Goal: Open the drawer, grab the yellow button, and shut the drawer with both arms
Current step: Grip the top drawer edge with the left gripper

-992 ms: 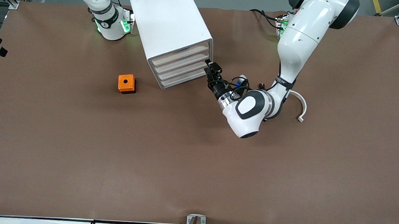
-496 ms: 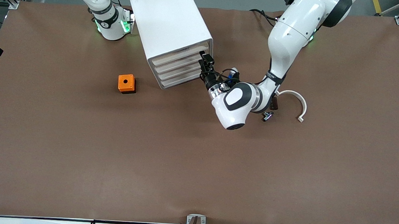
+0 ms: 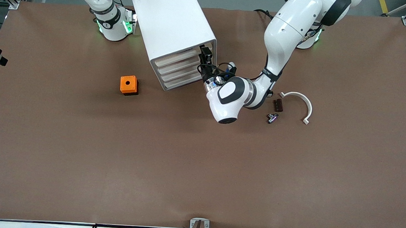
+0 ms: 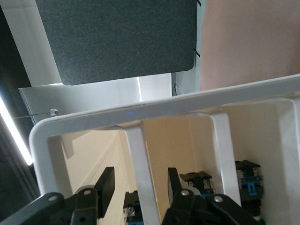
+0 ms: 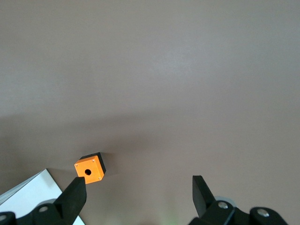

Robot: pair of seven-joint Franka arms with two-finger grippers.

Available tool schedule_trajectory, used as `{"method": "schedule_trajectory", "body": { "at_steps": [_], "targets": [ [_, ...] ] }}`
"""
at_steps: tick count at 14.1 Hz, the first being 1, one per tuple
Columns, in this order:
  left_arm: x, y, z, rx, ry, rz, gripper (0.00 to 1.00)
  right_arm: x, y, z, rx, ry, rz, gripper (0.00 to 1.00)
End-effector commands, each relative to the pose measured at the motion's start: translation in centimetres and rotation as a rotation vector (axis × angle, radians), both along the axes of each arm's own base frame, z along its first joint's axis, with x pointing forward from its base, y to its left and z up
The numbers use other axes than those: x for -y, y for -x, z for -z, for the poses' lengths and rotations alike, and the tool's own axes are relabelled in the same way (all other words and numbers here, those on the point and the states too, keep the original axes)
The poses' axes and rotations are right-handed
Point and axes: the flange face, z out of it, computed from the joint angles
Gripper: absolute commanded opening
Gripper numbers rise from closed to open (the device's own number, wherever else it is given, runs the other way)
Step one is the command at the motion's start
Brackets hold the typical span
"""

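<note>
The white cabinet (image 3: 173,22) stands near the robots' bases, its four drawers facing the front camera. The top drawer (image 3: 180,54) sits flush with the three below it. My left gripper (image 3: 205,56) is at the top drawer's front, at the end toward the left arm. In the left wrist view the left gripper (image 4: 139,185) is open, with a white upright strip (image 4: 140,164) of the drawer front between its fingers (image 4: 106,183). The button is hidden. My right gripper (image 5: 136,197) is open and empty, high over the table, and is only partly in the front view.
An orange cube with a hole (image 3: 129,85) lies toward the right arm's end; it also shows in the right wrist view (image 5: 89,169). A white curved piece (image 3: 300,100), a small dark part (image 3: 278,105) and a small metal part (image 3: 272,117) lie beside the left arm.
The left arm has swung toward the cabinet. Its gripper has moved in to the top drawer's front. The small parts on the table came into view.
</note>
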Motion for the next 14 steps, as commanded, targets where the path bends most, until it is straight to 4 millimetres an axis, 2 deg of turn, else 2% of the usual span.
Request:
{"method": "schedule_trajectory", "body": {
  "at_steps": [1, 3, 5, 6, 10, 14],
  "targets": [
    [0.3, 0.5, -0.1, -0.033, -0.008, 0.005, 0.42, 1.1, -1.1, 1.3, -0.003, 0.015, 0.010, 1.00],
    [0.4, 0.7, -0.1, -0.033, -0.008, 0.008, 0.30, 1.5, -3.3, 5.7, -0.075, 0.003, 0.010, 1.00],
    [0.4, 0.7, 0.0, -0.034, -0.008, 0.008, 0.17, 2.5, -3.6, 6.0, -0.076, 0.006, 0.025, 1.00],
    [0.4, 0.7, 0.0, -0.034, -0.008, 0.008, 0.11, 2.7, -4.1, 7.0, -0.084, 0.007, 0.026, 1.00],
    [0.4, 0.6, 0.2, -0.037, -0.007, 0.006, 0.06, 3.5, -4.3, 7.5, -0.084, 0.005, 0.038, 1.00],
    [0.0, 0.2, 0.3, -0.037, -0.007, -0.003, 0.06, 3.5, -4.2, 7.7, -0.089, 0.005, 0.054, 1.00]
  ]
}}
